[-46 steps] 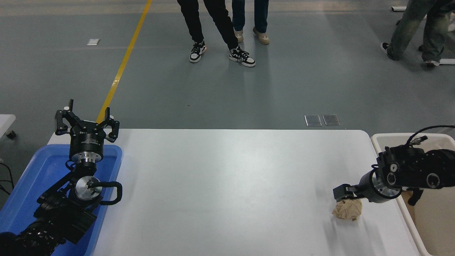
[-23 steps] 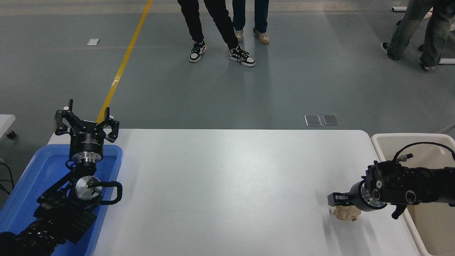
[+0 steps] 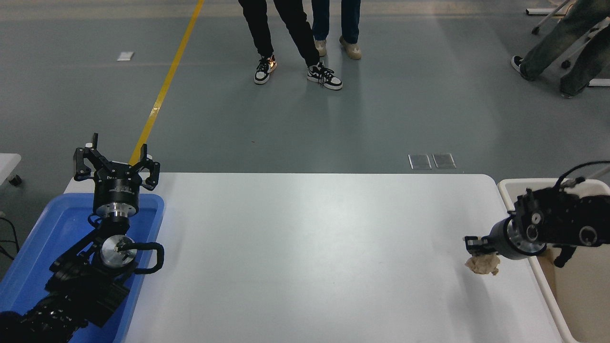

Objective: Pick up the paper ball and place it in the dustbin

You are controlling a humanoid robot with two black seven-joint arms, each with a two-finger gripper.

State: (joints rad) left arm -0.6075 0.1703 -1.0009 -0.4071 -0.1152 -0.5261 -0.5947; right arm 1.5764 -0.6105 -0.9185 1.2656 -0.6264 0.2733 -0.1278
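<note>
The tan paper ball [image 3: 483, 264] hangs in my right gripper [image 3: 476, 247], which is shut on it and holds it above the white table [image 3: 305, 247] near the right edge. The right arm reaches in from the right over the cream-white dustbin [image 3: 512, 190], which stands just off the table's right side; the arm hides part of its rim. My left gripper [image 3: 116, 164] is open and parked over the blue tray at the far left.
A shallow blue tray [image 3: 43, 243] sits at the table's left end under the left arm. People's legs and shoes [image 3: 295, 43] stand on the grey floor beyond the table, and another person [image 3: 562, 47] is at the top right.
My right gripper closed on the paper ball, lifted it off the table and moved it right toward the dustbin. The left arm has not moved.
</note>
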